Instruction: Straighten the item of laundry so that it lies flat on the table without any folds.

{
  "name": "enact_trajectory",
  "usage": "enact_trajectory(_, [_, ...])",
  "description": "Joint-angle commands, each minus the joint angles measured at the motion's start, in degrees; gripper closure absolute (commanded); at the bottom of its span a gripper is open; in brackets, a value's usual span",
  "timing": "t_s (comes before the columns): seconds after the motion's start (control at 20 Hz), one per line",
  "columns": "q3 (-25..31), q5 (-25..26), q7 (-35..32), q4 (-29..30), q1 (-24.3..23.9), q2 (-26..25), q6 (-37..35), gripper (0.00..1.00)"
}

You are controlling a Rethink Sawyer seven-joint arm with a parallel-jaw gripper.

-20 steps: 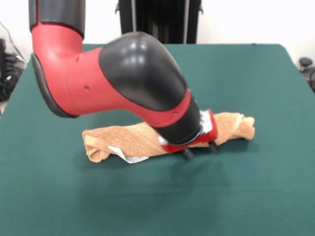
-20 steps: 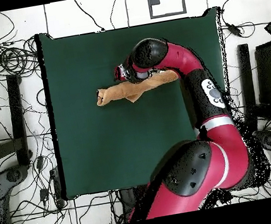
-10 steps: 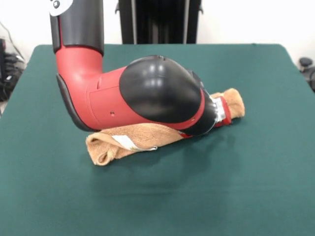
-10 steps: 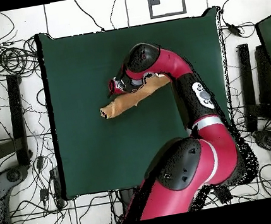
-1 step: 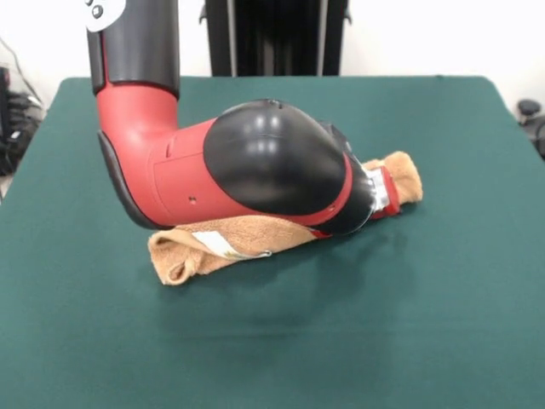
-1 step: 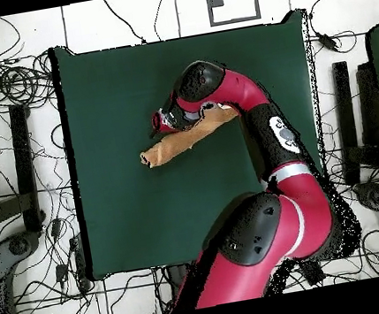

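- Front view, starting at the left: the towel (image 5: 213,247) lies on the green table (image 5: 443,324) as a long bunched roll, not flat. Its left end is folded thick, and the small white label (image 5: 220,245) shows on the front side of the roll, near this end.
- In the middle, my arm (image 5: 255,166) comes down and bends low over the roll, so the red and black elbow covers the middle part of the cloth. The towel passes behind and under my arm here.
- To the right, my pincer (image 5: 385,194) sits at the end of the wrist, touching the right part of the roll. I see only its red body and the silver ring; the tips are hidden against the cloth, so I cannot tell if they are apart or together.
- The right end of the towel comes out behind my pincer and lies a little farther back on the table than the left end.
- Overhead view, left to right: the roll (image 6: 173,143) lies slanted near the middle of the table (image 6: 130,210), with its free end at the left. My pincer (image 6: 165,120) is just above the roll, close to that end, and my arm (image 6: 248,109) covers the right part of the cloth.
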State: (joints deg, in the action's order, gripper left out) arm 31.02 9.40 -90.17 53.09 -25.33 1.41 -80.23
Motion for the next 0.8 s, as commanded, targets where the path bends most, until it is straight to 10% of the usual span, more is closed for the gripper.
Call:
enact_trajectory(0.05, [-8.5,5.8,-10.4,12.9,3.4,7.7,10.8,0.0])
enact_trajectory(0.35, [-15.0,10.4,-15.7,24.7,6.4,22.1,25.4,0.0])
enact_trajectory(0.8, [-20.0,8.1,-16.8,30.8,10.3,26.8,30.8,0.0])
